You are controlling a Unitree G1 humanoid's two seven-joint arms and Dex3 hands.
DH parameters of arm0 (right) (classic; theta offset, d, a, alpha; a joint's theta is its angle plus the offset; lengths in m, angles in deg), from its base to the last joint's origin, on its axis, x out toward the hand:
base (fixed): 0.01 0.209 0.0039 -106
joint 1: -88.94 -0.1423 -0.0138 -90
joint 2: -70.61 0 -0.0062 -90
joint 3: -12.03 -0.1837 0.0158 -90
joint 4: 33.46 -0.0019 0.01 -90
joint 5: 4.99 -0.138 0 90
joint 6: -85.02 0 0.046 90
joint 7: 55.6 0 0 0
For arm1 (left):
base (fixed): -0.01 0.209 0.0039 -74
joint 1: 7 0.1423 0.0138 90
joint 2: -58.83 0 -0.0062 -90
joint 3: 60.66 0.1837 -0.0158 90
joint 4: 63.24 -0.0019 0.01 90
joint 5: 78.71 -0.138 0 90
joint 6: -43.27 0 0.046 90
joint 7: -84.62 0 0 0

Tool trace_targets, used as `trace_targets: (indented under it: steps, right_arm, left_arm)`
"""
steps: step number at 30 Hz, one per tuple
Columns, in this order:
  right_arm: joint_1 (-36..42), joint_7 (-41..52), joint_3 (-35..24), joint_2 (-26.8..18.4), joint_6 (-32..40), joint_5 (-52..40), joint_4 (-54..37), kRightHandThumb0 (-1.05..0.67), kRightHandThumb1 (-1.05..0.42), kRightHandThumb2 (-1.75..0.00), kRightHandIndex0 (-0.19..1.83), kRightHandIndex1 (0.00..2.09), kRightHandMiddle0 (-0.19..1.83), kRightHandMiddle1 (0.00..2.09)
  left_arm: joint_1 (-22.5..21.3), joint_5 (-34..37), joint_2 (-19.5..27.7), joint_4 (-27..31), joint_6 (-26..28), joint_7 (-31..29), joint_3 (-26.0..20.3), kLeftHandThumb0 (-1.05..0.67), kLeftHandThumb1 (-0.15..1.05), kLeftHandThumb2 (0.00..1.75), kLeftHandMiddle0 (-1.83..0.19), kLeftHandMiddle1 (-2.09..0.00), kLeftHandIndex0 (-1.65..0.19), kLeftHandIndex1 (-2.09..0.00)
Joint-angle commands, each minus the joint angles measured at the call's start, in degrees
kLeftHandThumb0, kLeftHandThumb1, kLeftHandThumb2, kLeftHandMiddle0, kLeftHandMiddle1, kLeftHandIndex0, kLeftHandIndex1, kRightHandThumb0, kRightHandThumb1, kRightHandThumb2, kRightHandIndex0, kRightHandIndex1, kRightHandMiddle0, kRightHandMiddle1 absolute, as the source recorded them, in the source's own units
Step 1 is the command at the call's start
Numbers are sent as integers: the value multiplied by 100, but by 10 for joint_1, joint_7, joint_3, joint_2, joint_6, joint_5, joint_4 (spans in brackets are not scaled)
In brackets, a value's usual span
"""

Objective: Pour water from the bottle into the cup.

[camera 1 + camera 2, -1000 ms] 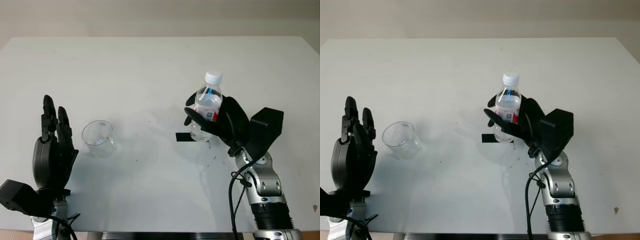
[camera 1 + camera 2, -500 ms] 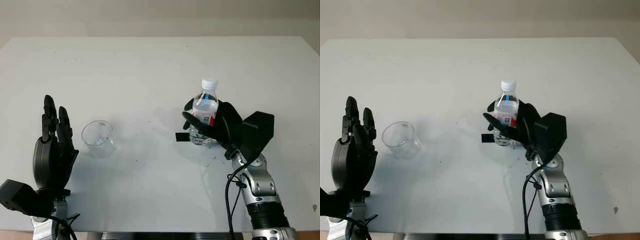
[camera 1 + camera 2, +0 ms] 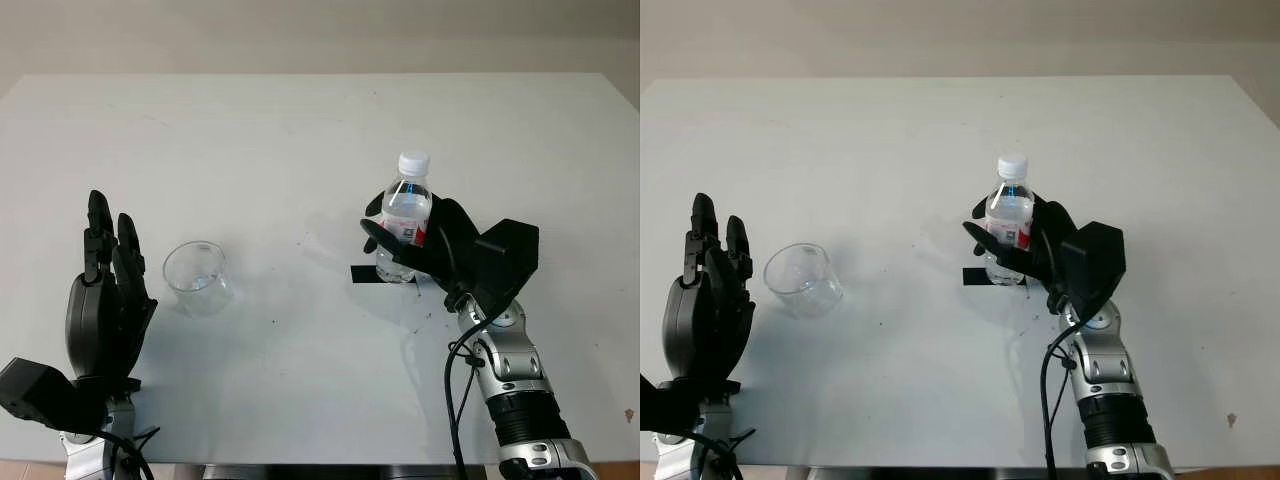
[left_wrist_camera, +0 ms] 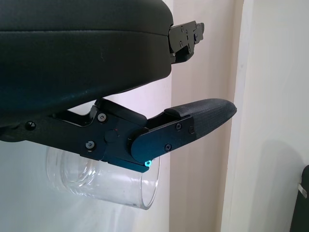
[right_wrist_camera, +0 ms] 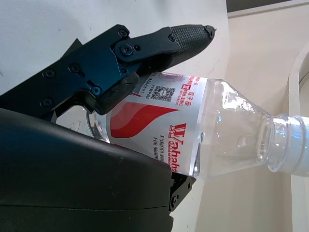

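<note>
Looking down on the white tabletop (image 3: 300, 130), I have the right hand (image 3: 440, 250) right of centre, its fingers (image 5: 159, 43) curled around the bottle (image 3: 404, 222) (upright, white cap on), base by a black mark (image 3: 362, 274). My left hand (image 3: 103, 300) is open at the near left, just beside the clear cup (image 3: 197, 277).

White table (image 3: 300, 120) spans nearly the whole frame, matte top with faint scuffs and small dark specks. A short strip of black tape (image 3: 362, 274) is stuck right of centre. Beige wall (image 3: 320, 35) runs along behind the far edge. Light is soft and even, shadows faint. Small brown mark (image 3: 629, 414) near the table's near right corner.
</note>
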Motion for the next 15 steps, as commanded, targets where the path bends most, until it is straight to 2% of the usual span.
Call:
trace_targets:
  steps: [1, 3, 6, 7, 9, 13, 15]
  right_arm:
    - [-7, 12, 0, -3, -5, -6, 4, -54, -105, -39, 67, 209, 32, 209]
    - [-7, 33, 0, -8, -18, -10, 10, -56, -105, -38, 59, 209, 24, 209]
    - [-4, 58, 5, -17, -41, -6, 15, -60, -105, -34, 35, 209, 5, 209]
    - [-3, 66, 6, -20, -46, -5, 15, -63, -105, -32, 21, 208, -4, 208]
    - [0, 82, 7, -25, -51, -8, 18, -65, -105, -30, 10, 197, -13, 199]
    - [6, 129, 3, -33, -75, -25, 39, -67, -105, -25, 5, 140, -6, 142]
    - [10, 140, 8, -42, -82, -17, 40, -69, -105, -22, 12, 98, 4, 105]
  left_arm:
    - [15, 5, -9, -26, 4, -5, 0, -69, 105, 75, 19, 0, 19, 0]
    - [14, 5, -7, -27, 5, -6, 0, -69, 105, 75, 19, 0, 19, 0]
    - [12, 3, -6, -27, 6, -5, 0, -70, 105, 75, 19, 0, 19, 0]
    - [12, 2, -7, -26, 6, -4, 1, -70, 105, 76, 19, 0, 19, 0]
    - [11, 1, -8, -26, 7, -2, 1, -70, 105, 76, 19, 0, 19, 0]
    - [11, 4, -6, -28, 6, -5, 0, -70, 105, 76, 19, 0, 19, 0]
    - [11, 5, -5, -28, 6, -7, 0, -69, 105, 76, 19, 0, 19, 0]
